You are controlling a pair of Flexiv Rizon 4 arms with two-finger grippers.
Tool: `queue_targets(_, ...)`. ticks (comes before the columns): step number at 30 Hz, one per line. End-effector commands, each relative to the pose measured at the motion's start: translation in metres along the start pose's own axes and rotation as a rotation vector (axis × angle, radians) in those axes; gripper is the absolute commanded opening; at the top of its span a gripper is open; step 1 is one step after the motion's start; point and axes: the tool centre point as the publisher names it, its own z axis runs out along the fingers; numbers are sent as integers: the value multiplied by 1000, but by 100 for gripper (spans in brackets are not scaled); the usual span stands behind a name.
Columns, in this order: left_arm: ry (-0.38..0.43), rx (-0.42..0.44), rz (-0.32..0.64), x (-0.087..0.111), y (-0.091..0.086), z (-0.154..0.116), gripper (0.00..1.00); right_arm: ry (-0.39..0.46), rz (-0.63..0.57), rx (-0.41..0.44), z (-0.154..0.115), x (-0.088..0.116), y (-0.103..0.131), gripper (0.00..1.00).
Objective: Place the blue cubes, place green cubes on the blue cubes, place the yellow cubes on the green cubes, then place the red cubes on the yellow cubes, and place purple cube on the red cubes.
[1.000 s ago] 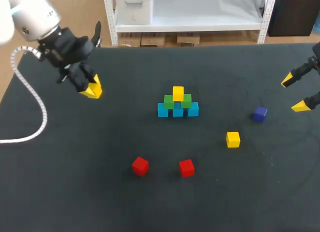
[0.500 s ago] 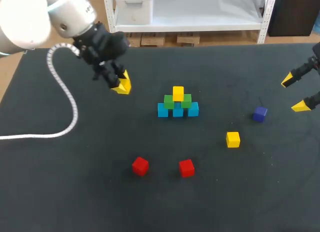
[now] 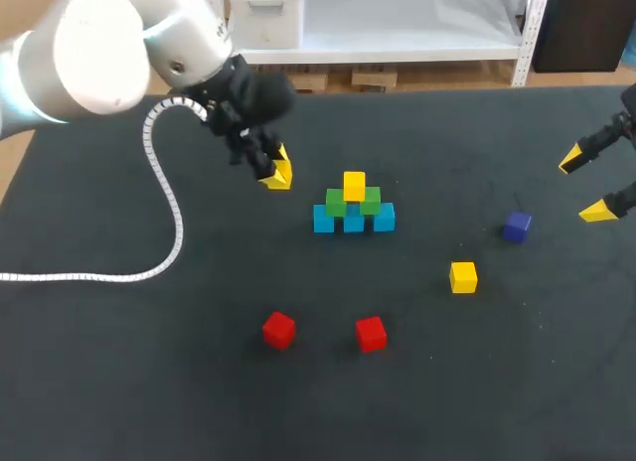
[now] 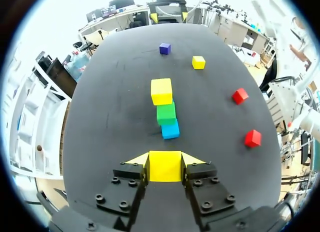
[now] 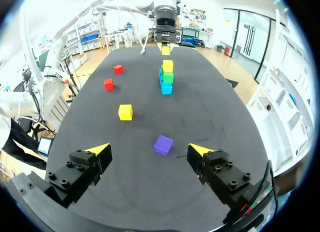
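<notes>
Our left arm (image 3: 109, 44) comes in from the far left corner and reaches toward the middle of the bench (image 3: 149, 382). Its black wrist (image 3: 253, 98) angles downward, and the left claw (image 3: 276, 171) points down and inward. Its two yellow-tipped fingers press from both sides on a yellow cube (image 4: 165, 165). At the right edge our right claw (image 3: 584, 186) hangs above the bench, fingers spread wide apart.

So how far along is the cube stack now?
Done: blue cubes, green cubes on them, one stacked yellow cube on top. In hand: left gripper shut on a second yellow cube. Left: loose yellow cube, red cubes, purple cube, all off the stack.
</notes>
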Motion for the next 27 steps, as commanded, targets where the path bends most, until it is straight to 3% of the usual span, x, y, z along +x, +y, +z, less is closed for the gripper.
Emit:
queue_targets(1,14,14,1,-7,7,9,0,-3,-1,-1,0,1,-1,100)
queue_targets(12,13,9,-11,-18,13,14,0,-3,-1,-1,0,1,-1,100)
queue_targets(27,-3,5,-13,-36,8,21,0,-3,-1,-1,0,1,-1,100)
